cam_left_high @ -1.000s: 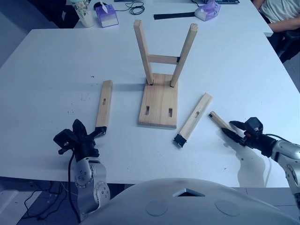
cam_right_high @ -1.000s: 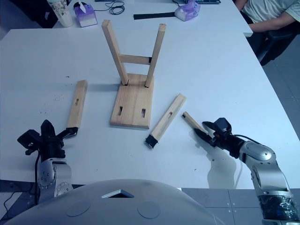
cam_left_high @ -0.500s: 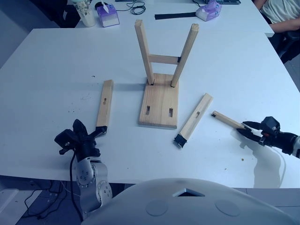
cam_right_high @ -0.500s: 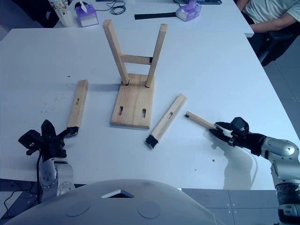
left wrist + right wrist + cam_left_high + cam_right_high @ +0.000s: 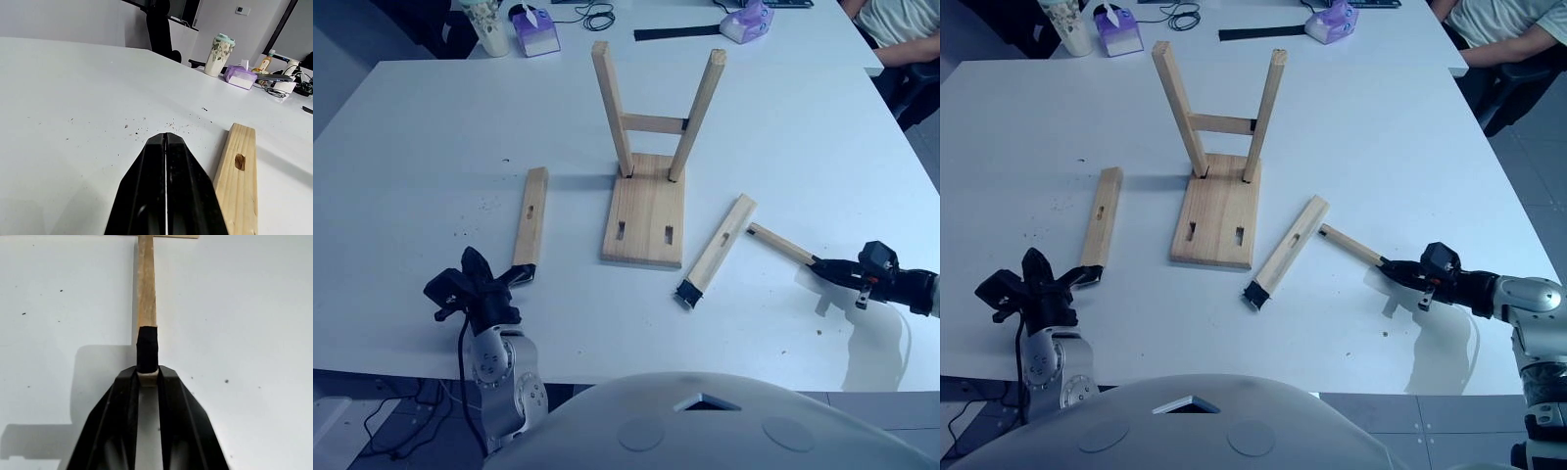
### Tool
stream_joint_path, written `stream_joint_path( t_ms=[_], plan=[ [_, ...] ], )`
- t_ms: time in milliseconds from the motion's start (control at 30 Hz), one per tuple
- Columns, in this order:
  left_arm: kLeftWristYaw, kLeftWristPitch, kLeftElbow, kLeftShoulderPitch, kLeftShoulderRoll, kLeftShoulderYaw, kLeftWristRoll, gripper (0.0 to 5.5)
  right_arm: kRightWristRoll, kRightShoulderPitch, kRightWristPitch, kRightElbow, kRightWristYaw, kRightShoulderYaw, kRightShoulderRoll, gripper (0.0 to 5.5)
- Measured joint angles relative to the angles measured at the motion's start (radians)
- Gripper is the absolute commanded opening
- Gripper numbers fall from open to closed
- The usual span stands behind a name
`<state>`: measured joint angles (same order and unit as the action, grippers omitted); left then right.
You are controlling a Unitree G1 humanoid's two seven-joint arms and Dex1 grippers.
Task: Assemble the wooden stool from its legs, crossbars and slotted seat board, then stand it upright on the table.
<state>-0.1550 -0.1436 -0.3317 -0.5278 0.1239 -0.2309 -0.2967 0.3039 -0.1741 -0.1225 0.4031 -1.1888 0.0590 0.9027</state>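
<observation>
Your main risk is the hold itself. The right gripper (image 5: 146, 374) pinches the crossbar (image 5: 783, 245) only at its black-taped tip, so I judge that the long free part can swing or slip out when you lift it. The far end of the crossbar lies just beside the loose leg (image 5: 720, 243), and a careless turn could push this leg across the table (image 5: 431, 147). The right arm is stretched low over the table on the right side, pointing in toward the seat board (image 5: 644, 204). The board lies flat in the middle, with two upright legs (image 5: 612, 108) standing in it. The left gripper (image 5: 166, 139) is low near the front edge, its fingers pressed together on nothing, just beside the end of the second loose leg (image 5: 239, 176).
</observation>
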Motion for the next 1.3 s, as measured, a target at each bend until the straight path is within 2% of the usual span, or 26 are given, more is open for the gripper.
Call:
stream_joint_path(
  t_ms=[67,167,267,300,367,500,600,700,833,1033,1200,1300],
  plan=[
    [0.001,0.004,0.006,0.006,-0.005,-0.004,0.0,0.0,0.006,0.014,0.053,-0.021,0.015,-0.001,-0.008,0.42],
    [0.005,0.019,0.012,0.032,-0.021,-0.012,-0.004,0.0,0.072,0.082,0.234,-0.016,0.065,0.022,-0.063,0.42],
    [0.011,0.042,0.012,0.089,-0.042,-0.035,-0.049,0.0,0.169,0.231,0.43,0.035,0.19,0.083,-0.139,0.42],
    [0.022,0.065,0.012,0.134,-0.061,-0.054,-0.088,0.0,0.235,0.34,0.507,0.042,0.249,0.132,-0.174,0.42],
    [0.037,0.123,0.012,0.21,-0.11,-0.085,-0.147,0.0,0.308,0.474,0.567,0.036,0.321,0.193,-0.225,0.42],
    [0.054,0.302,-0.005,0.455,-0.245,-0.12,-0.279,0.0,0.326,0.687,0.519,-0.055,0.406,0.216,-0.339,0.42],
    [0.054,0.4,-0.047,0.595,-0.255,-0.116,-0.456,0.0,0.326,0.73,0.463,-0.148,0.423,0.208,-0.416,0.42],
    [0.072,0.477,-0.074,0.824,-0.262,-0.095,-0.643,0.37,0.365,0.797,0.424,-0.251,0.432,0.209,-0.483,0.42],
    [0.092,0.548,-0.121,1.054,-0.32,-0.087,-0.817,1.0,0.447,0.899,0.417,-0.342,0.448,0.238,-0.509,0.42],
    [0.013,0.563,-0.184,1.062,-0.304,-0.116,-1.058,1.94,0.631,0.946,0.493,-0.433,0.537,0.33,-0.533,0.42],
    [-0.108,0.514,-0.19,1.1,-0.22,-0.101,-1.311,2.73,0.697,0.892,0.527,-0.472,0.495,0.331,-0.55,0.42],
    [-0.201,0.455,-0.186,1.142,-0.151,-0.08,-1.482,3.27,0.743,0.952,0.525,-0.433,0.453,0.332,-0.569,0.42]
  ],
)
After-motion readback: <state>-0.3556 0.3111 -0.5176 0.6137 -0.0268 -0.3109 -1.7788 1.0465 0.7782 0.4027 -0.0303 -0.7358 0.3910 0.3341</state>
